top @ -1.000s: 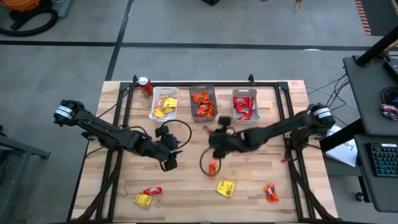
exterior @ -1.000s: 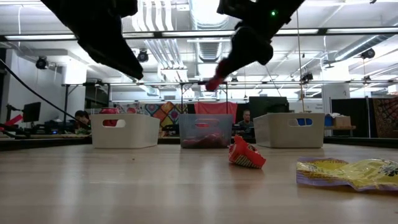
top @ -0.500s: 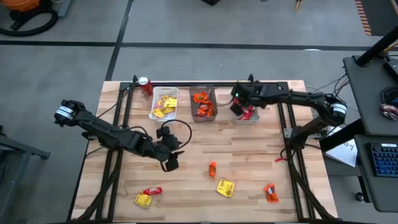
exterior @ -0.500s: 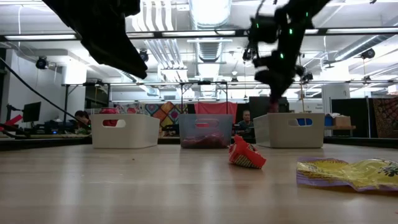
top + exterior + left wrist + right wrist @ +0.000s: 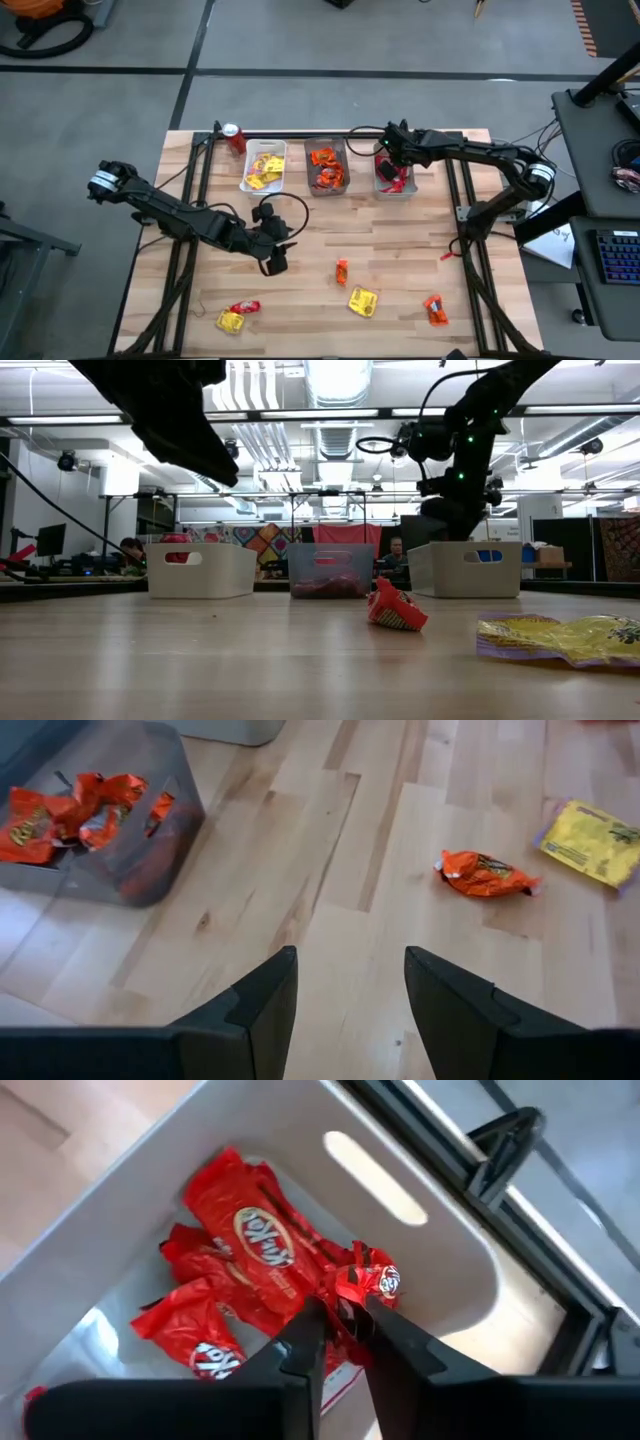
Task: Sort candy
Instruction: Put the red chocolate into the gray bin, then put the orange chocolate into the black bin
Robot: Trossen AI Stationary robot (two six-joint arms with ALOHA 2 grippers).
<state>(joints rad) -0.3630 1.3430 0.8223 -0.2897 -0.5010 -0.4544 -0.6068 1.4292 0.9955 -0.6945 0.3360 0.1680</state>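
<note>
Candy packets lie loose on the table: an orange one (image 5: 341, 270), a yellow one (image 5: 362, 301), another orange one (image 5: 434, 308), and a red and a yellow one near the front left (image 5: 238, 314). At the far edge stand three bins: yellow candy (image 5: 264, 165), orange candy (image 5: 326, 167) and red candy (image 5: 393, 168). My right gripper (image 5: 388, 170) (image 5: 345, 1330) hovers over the red bin, shut on a red packet. My left gripper (image 5: 272, 262) (image 5: 350, 990) hangs open above bare table at the middle left, touching nothing. My right gripper pinches a small red packet (image 5: 358, 1285) between its two fingertips (image 5: 303, 1338), coming from above. The packet is lifted clear, sticking out past the fingertips over the red packets lying in the white bin (image 5: 420, 1230).
A red soda can (image 5: 234, 136) stands at the far left corner beside the yellow bin. A black frame rail (image 5: 330, 133) runs along the far edge behind the bins. Bare wood lies between the bins and the loose candy. People sit in the room beyond (image 5: 397, 550).
My right gripper moved from the middle of the table, carrying the red packet, and swung toward the far edge to the red bin, where it has shifted only slightly in the last half second. The loose packets on the table stayed where they were.
</note>
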